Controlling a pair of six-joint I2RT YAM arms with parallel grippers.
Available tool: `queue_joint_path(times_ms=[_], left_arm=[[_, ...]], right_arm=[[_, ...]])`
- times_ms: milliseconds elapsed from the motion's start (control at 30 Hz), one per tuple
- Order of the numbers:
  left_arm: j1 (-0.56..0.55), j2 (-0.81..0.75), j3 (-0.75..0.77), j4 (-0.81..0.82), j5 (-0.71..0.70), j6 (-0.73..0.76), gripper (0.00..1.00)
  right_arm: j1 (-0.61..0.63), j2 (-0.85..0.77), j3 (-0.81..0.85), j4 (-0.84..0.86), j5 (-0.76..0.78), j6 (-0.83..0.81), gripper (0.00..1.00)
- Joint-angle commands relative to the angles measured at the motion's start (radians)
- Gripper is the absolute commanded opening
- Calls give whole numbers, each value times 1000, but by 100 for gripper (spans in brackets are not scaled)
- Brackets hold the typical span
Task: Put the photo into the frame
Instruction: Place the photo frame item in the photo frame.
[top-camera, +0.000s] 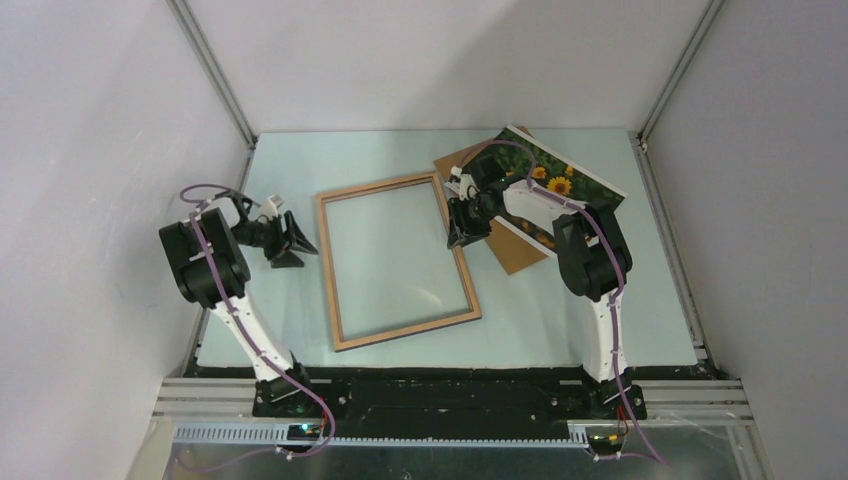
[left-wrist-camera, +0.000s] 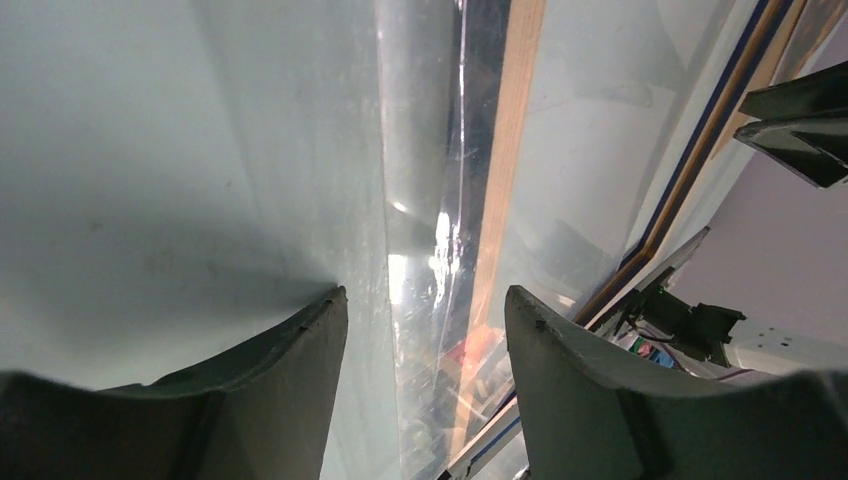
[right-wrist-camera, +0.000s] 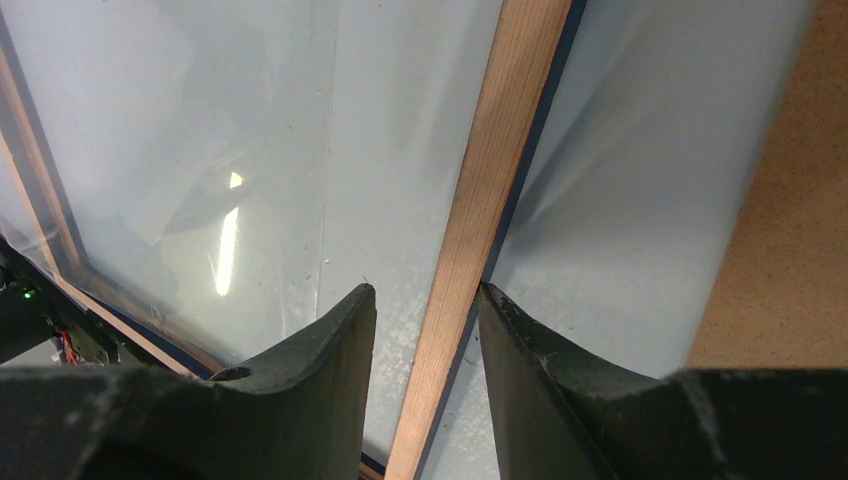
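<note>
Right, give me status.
Left claw open beside frame. Right claw astride its rail, grip unclear. Photo not in yet, atop board beneath right arm.

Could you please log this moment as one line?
left hand open, beside frame | right hand astride frame rail | photo not inserted

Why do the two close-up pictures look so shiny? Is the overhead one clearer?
Left wrist: lamp glare streaks across the clear pane of the frame, with warped reflections. Right wrist: one small bright reflection on the pane, otherwise clear. Top external: evenly lit, sharp, faint shadows.
</note>
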Motion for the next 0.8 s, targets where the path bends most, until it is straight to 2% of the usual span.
queue_joint_path(times_ms=[0,267,400,467,633,767], left_arm=[[6,33,3,8,39,61,66],[3,76,-12,8,151,82,65],[-7,85,-20,8,182,94,62],[-9,90,-23,9,197,96,57],[-10,75,-35,8,201,98,35],[-8,39,-46,8,181,96,25]], right_arm=[[18,-37,-1,4,-6,-10,46],[22,-35,-1,4,-4,-9,46],[24,-34,0,5,-4,-11,46],[24,-33,0,6,-3,-11,46],[23,-34,1,5,-1,-10,46],[23,-34,1,4,-2,-10,46]])
